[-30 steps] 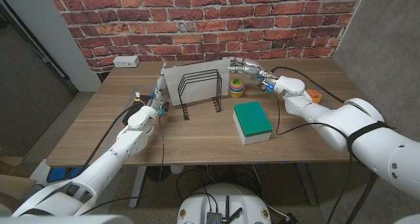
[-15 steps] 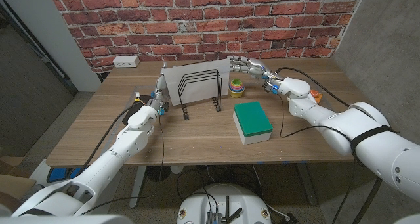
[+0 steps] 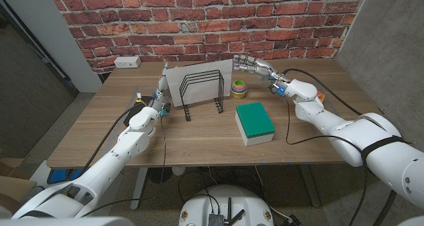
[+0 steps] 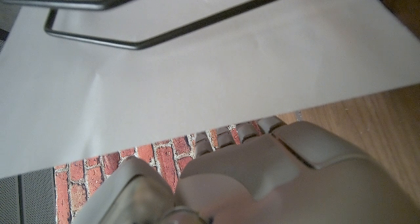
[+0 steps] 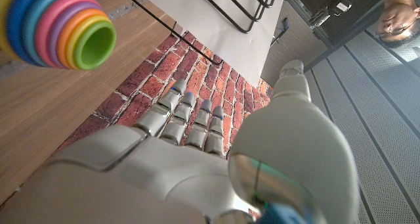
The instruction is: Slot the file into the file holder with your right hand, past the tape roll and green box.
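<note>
Right hand (image 3: 255, 65) released file (image 3: 175, 80), withdrawn

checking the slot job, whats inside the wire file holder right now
A white file stands upright at the back of the black wire file holder, sticking out past both ends. The front slots look empty. The file's bottom edge sits behind the wires, so its seating can't be confirmed.

Past the back of my left hand (image 4: 262, 178), a white file (image 4: 197, 86) crossed by black holder wires (image 4: 164, 33) meets brick wall (image 4: 164, 158) and wooden desk (image 4: 367, 115).
</note>
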